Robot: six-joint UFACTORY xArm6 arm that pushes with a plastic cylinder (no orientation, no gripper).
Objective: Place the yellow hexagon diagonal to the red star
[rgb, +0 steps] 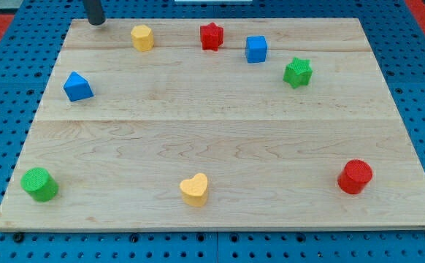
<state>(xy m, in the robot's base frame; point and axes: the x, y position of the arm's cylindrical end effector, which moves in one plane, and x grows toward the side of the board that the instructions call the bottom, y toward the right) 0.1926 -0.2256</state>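
Observation:
The yellow hexagon [142,37] sits near the view's top edge of the wooden board [220,131], left of centre. The red star [211,36] lies to its right, at about the same height, roughly a block and a half away. My tip [96,22] is at the view's top left, touching down at the board's top edge, to the left of the yellow hexagon with a clear gap between them.
A blue cube [256,49] and a green star [297,72] lie right of the red star. A blue triangular block [77,86] is at the left. A green cylinder [39,184], a yellow heart [195,189] and a red cylinder [355,177] line the bottom.

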